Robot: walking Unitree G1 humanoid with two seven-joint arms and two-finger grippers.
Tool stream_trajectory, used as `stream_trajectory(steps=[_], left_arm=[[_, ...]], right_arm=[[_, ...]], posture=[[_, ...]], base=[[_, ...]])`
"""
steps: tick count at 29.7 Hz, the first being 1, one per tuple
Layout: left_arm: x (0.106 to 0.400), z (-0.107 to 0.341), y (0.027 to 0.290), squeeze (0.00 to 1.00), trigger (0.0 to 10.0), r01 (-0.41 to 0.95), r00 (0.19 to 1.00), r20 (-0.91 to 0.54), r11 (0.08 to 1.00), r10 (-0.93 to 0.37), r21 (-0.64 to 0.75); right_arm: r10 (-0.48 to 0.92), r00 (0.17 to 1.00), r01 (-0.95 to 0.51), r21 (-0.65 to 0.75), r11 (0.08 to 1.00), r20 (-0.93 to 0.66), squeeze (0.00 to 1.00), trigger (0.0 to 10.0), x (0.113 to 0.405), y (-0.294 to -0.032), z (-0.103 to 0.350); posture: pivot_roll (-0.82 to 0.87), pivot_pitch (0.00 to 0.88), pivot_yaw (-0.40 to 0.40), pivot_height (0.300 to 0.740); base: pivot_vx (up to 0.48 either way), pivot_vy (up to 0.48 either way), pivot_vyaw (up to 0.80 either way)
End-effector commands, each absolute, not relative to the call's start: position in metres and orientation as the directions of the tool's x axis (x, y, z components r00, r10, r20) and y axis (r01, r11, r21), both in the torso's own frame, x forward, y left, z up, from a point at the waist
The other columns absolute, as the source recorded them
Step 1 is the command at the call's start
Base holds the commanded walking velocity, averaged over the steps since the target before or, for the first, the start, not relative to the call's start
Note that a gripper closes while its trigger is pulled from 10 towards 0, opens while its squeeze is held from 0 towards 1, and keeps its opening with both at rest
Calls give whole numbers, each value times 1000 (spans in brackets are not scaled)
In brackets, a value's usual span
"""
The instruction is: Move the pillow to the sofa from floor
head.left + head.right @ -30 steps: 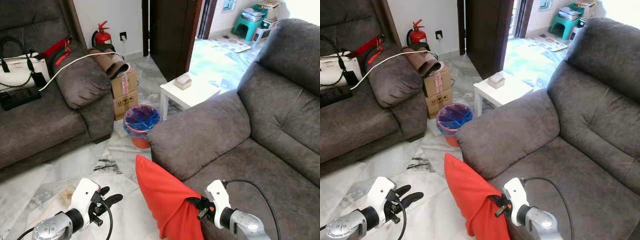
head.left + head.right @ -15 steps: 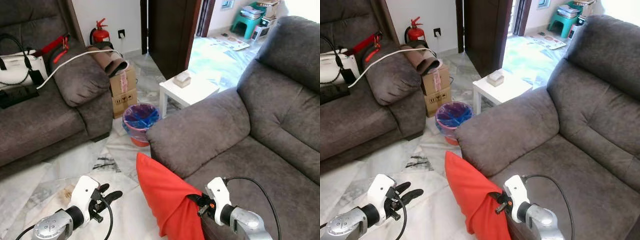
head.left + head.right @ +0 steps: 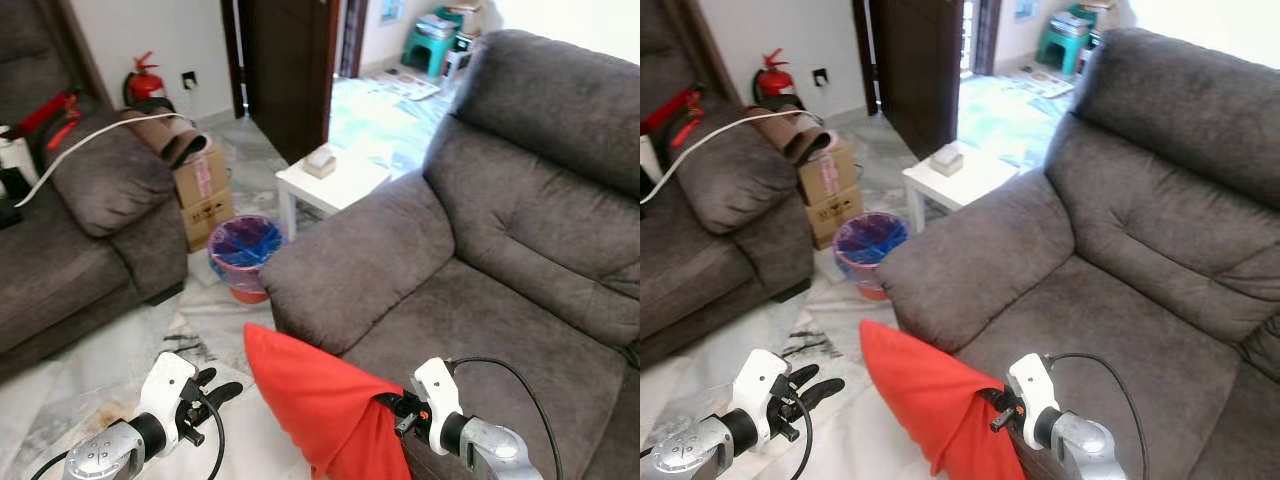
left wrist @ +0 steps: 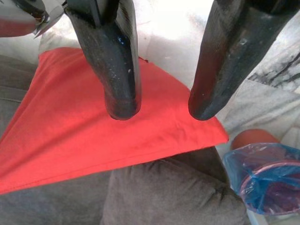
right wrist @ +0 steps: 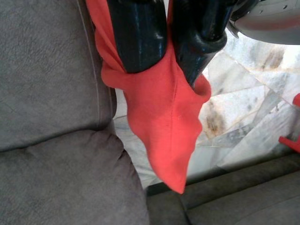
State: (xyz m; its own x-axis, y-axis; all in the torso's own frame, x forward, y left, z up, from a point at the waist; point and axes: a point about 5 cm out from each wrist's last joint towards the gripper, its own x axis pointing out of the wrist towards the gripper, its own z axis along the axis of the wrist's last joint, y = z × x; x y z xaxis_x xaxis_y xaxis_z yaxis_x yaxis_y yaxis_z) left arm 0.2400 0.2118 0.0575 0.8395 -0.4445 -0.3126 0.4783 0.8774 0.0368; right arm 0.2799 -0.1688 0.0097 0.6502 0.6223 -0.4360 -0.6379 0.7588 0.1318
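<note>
Turned rightward in the last second, judging by the whole scene sliding left in the head views: more of the large grey-brown fabric sofa [image 3: 480, 250] ahead, its seat and backrest still at an angle to the camera, less of the second dark sofa [image 3: 70, 230] on the left. Held throughout in the same spot relative to the arms: the flat orange-red fabric pillow [image 3: 315, 405], off the white marble floor [image 3: 120, 350] and hanging just in front of the sofa's seat edge, low beside its armrest. Right gripper [image 5: 161, 51] with fingers clamped on a bunched corner of the pillow, cloth pinched between them and drooping below in the right wrist view. Left gripper [image 3: 205, 395] near the pillow's other side, fingers [image 4: 119, 65] apart and holding nothing; contact with the cloth probably absent, though hard to rule out from the left wrist view. Meaning for the task: pick-up done, approach nearly done, facing still under way, placement on the seat cushion not yet done. Containers: a small round pink bin with a blue plastic liner [image 3: 240, 255] between the two sofas, contents not readable; a brown cardboard box [image 3: 205, 190] by the wall, closed, rolled brownish material lying on top.
</note>
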Motion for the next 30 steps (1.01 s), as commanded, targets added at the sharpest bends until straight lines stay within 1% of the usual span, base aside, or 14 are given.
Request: stream_trajectory(steps=[1, 2, 30], left_arm=[[237, 56, 213, 0, 10000, 471, 842, -311, 882, -440, 27], [237, 56, 213, 0, 10000, 470, 843, -309, 882, -440, 26], [236, 55, 214, 0, 10000, 469, 842, -319, 883, -434, 36]], right_arm=[[621, 682, -637, 103, 764, -386, 0, 10000, 288, -171, 21], [621, 682, -637, 103, 764, -386, 0, 10000, 288, -171, 21], [618, 683, -633, 107, 767, -389, 0, 10000, 287, -173, 20]], posture=[[174, 108, -24, 740], [174, 108, -24, 740], [175, 117, -25, 740]], base=[[-424, 0, -788], [-424, 0, -788], [0, 0, -788]])
